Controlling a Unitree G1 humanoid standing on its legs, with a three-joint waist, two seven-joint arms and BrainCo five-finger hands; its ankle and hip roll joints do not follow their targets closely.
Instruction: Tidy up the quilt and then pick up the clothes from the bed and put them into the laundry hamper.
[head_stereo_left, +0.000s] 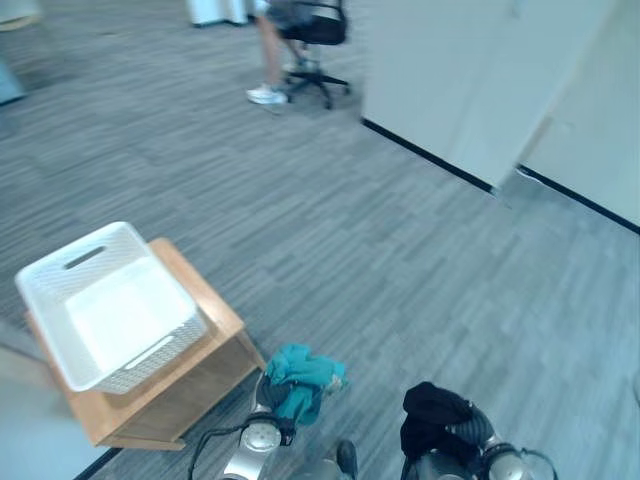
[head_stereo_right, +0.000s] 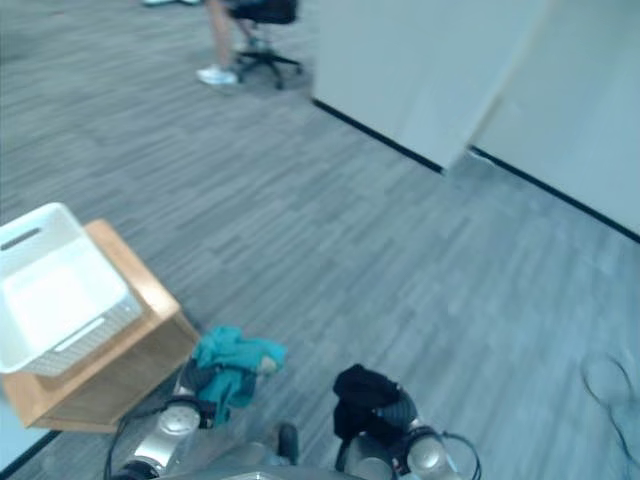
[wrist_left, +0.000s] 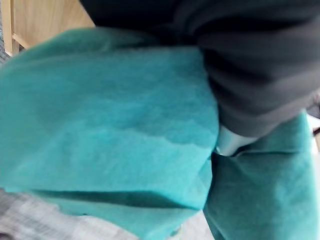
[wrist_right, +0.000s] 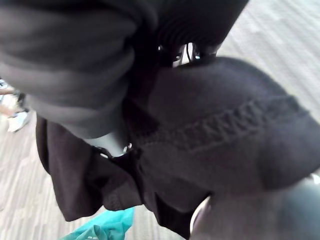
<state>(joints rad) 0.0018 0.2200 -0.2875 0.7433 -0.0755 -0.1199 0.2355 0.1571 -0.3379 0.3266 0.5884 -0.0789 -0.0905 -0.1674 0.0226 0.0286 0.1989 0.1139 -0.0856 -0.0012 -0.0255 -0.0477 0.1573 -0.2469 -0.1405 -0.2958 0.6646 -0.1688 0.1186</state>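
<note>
The white hamper (head_stereo_left: 105, 305) sits empty on a wooden stand (head_stereo_left: 215, 365), left. The left hand (wrist_left: 235, 140) carries teal cloth (head_stereo_left: 300, 378), the right hand (wrist_right: 115, 142) black cloth (head_stereo_left: 435, 410); the fingers of both are mostly closed. Carrying step: next, both must reach over the hamper.

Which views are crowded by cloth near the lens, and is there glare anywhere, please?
Left wrist view: the teal garment hangs close before the lens. Right wrist view: the black garment does likewise. Left eye view: even light on the carpet, no glare; the white hamper looks bright inside.
</note>
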